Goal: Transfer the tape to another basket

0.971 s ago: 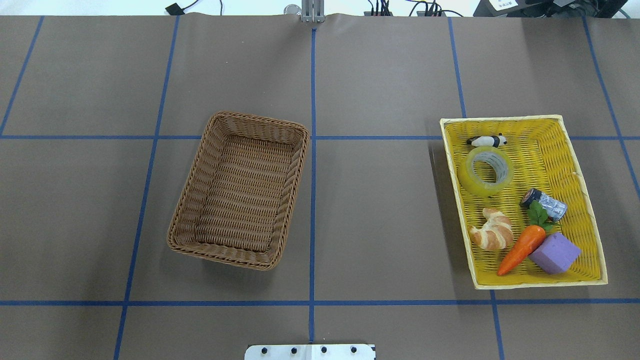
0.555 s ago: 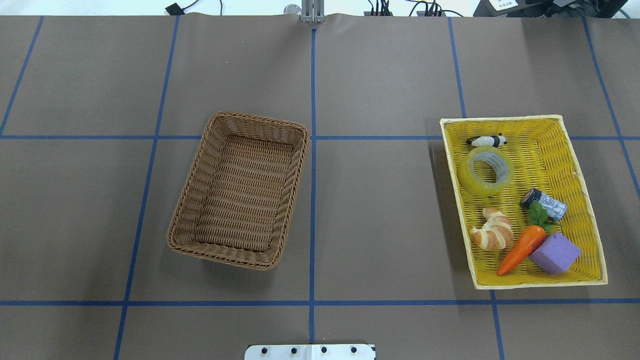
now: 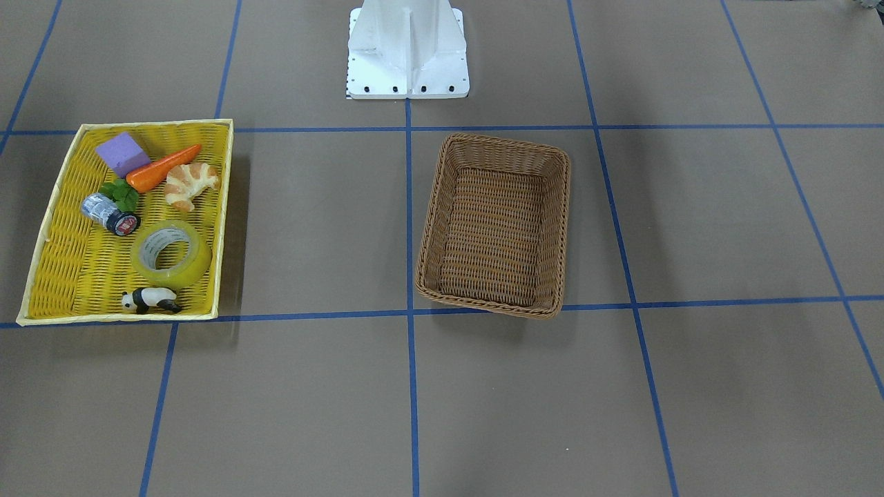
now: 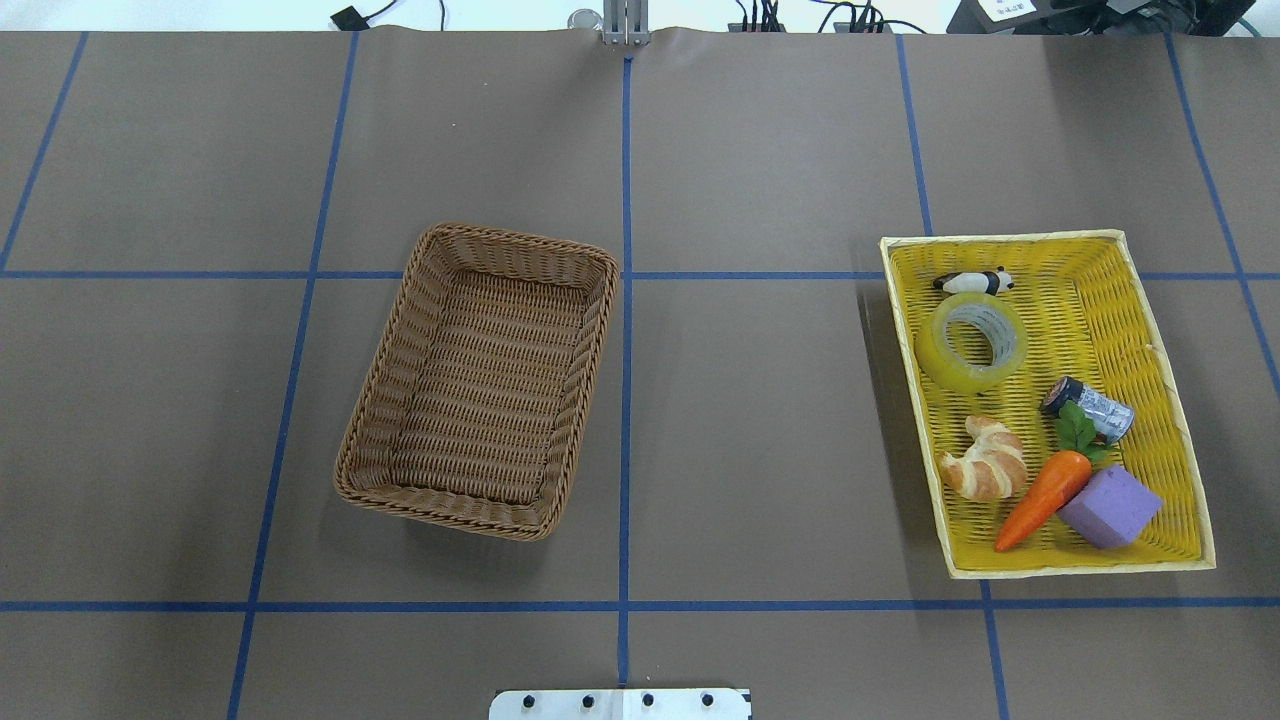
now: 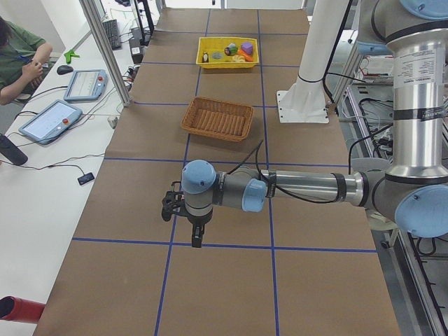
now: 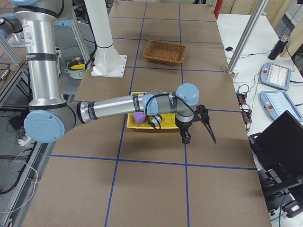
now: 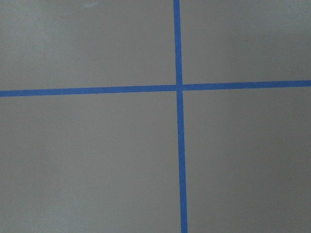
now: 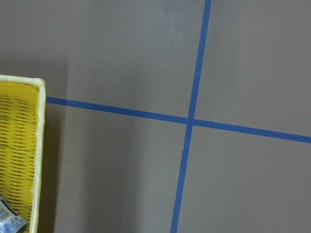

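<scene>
From my remote station I see the wide ring-shaped roll of translucent yellow-green tape (image 4: pixel 971 342) lying in the shallow bright yellow woven tray (image 4: pixel 1000 238), in the end of the tray that is farther from the robot. Its whitish core faces upward and a little to the side. Just beside it, at the far wall of the tray, lies a small black-and-white panda figure (image 4: pixel 973 282).

In the same tray, closer to the robot, there are a toy croissant (image 4: pixel 988 460), an orange toy carrot with green leaves (image 4: pixel 1045 495), a purple foam block (image 4: pixel 1110 505) and a small silver cylinder with a dark end (image 4: pixel 1090 408).

The deep brown woven wicker basket (image 4: pixel 515 243) stands on the brown paper-covered table (image 4: pixel 760 420), well apart from the yellow tray, on the robot's left side of the centre blue line. Nothing lies inside it.

The left pincer (image 5: pixel 197 241) hangs over a crossing of blue lines at the table's left end, well apart from the basket. I cannot tell if its fingers are apart or together.

The right pincer (image 6: pixel 200 137) hangs over bare table just beside the outer side of the yellow tray. For this one too I cannot tell its state. Its wrist camera shows only the tray's corner (image 8: pixel 39 145), part of the silver cylinder and a blue crossing.
</scene>
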Robot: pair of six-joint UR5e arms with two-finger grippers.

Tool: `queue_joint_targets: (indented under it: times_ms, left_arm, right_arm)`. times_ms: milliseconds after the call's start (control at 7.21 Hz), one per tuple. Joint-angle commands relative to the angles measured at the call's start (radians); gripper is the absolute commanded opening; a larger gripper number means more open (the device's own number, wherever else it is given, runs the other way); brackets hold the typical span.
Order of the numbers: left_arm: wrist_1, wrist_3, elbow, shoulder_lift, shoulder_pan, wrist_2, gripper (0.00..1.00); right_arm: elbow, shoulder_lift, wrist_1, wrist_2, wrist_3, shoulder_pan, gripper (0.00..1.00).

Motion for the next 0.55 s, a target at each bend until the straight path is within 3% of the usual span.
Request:
queue_joint_targets:
  times_ms: [0, 277, 416]
  left_arm:
    - [-0.002, 0.007, 0.047, -0.034, 0.002, 0.009, 0.98]
    - [-0.110, 0.007, 0.121, -0.033, 0.007, 0.009, 0.98]
    - [-0.185, 0.006, 0.169, -0.033, 0.007, 0.009, 0.98]
  right_arm:
    - [0.012, 0.020, 0.083, 0.070, 0.009, -0.074, 1.00]
    - [-0.025, 0.058, 0.320, 0.054, 0.120, -0.267, 1.00]
    - [-0.032, 0.064, 0.358, 0.016, 0.216, -0.362, 1.00]
